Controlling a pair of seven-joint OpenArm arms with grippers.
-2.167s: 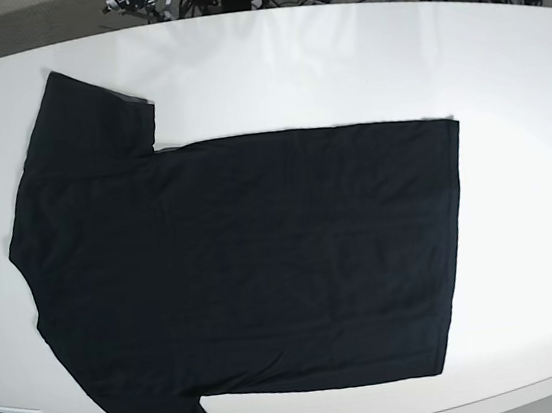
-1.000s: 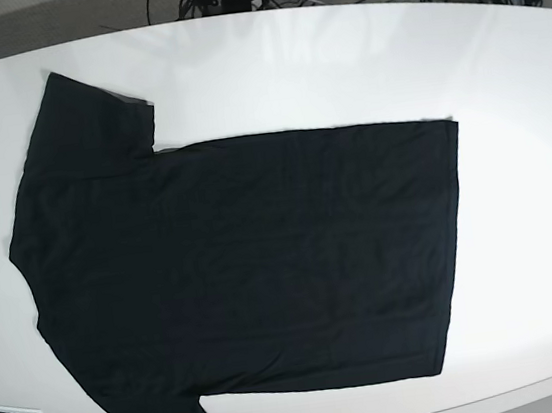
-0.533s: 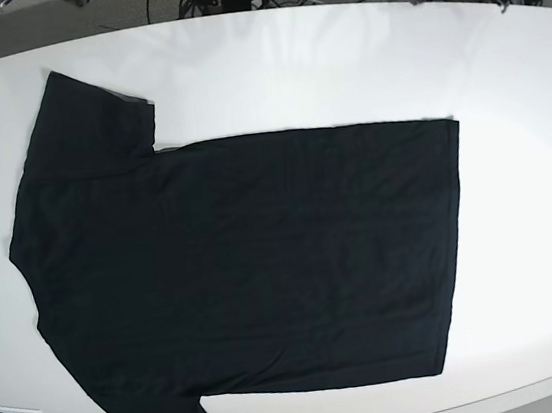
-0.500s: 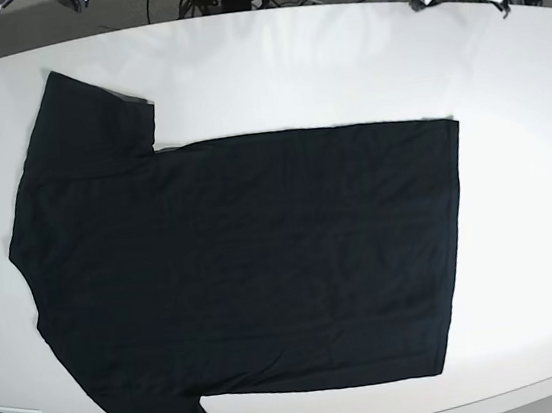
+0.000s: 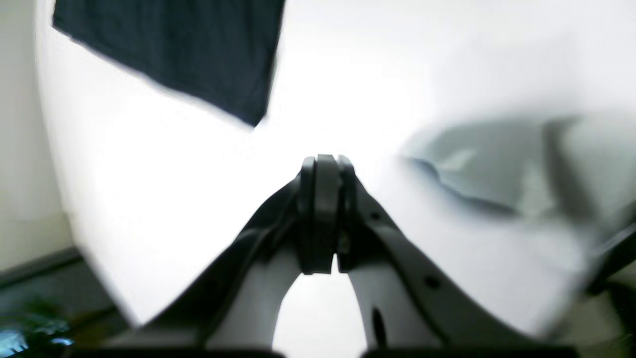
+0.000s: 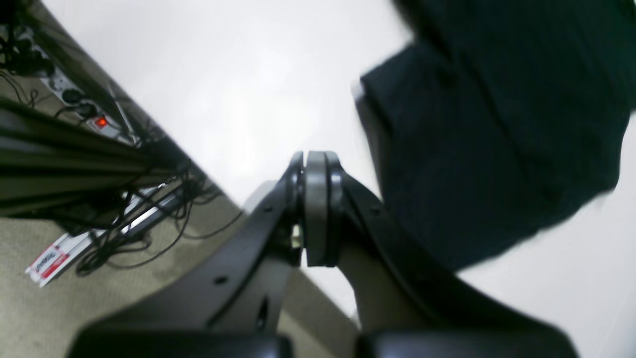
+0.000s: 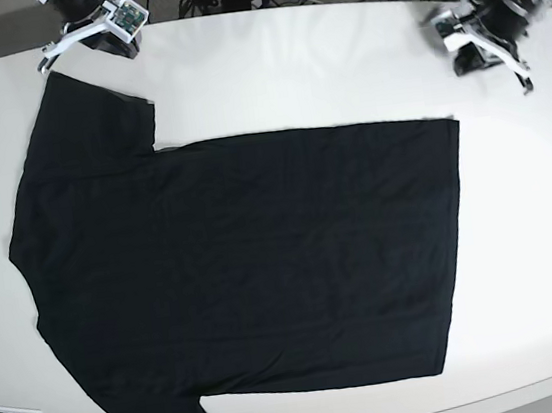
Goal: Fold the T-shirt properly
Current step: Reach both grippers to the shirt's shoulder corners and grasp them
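Both arms have moved further into view since a moment ago, when you could see them only at the far edge of the white surface (image 7: 269, 66); the shirt itself has not moved. Your right gripper (image 7: 42, 66) now hangs at the far corner near one sleeve, and your left gripper (image 7: 526, 85) hangs at the far side near the bottom hem. On both, the jaws are pressed tight together and hold nothing. The T-shirt (image 7: 254, 270) lies spread flat with its plain black side up, and no print shows. From your right jaws, the sleeve is just ahead and off to one side, close but not touching, as the right wrist view shows (image 6: 497, 139). From your left jaws, the hem corner (image 5: 248, 112) is ahead and well off to the side, with bare surface in between. The shirt looks soft, thin and light, so it will bend and sag the moment you lift it, and it will not hold any shape by itself. It is not easy to break, but it can bunch up or slide on the smooth surface if you drag it. You will probably do best to open the jaws first, then pinch an edge: the sleeve tip or shoulder with your right, the hem corner with your left. Try to lift both ends together so the cloth folds over evenly.
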